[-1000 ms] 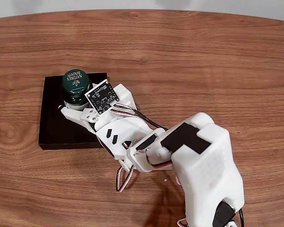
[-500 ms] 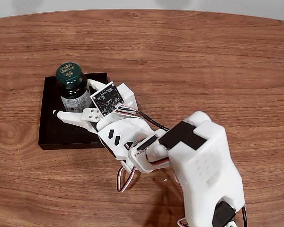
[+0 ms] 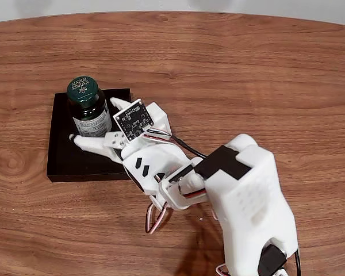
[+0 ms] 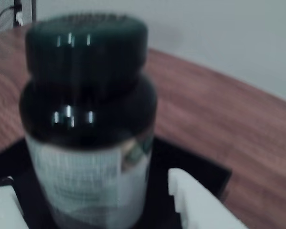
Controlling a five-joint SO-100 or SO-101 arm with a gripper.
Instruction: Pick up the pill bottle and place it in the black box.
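In the fixed view the gripper (image 3: 98, 122), clamped on the pill bottle (image 3: 88, 112) a second ago, has spread its fingers, leaving the bottle upright on the black box (image 3: 62, 154) on the wood-grain table (image 3: 247, 75), so placement looks done. In the wrist view the bottle (image 4: 86, 129) stands blurred between separated white fingers (image 4: 198, 202), a pale wall (image 4: 219, 33) behind the table.
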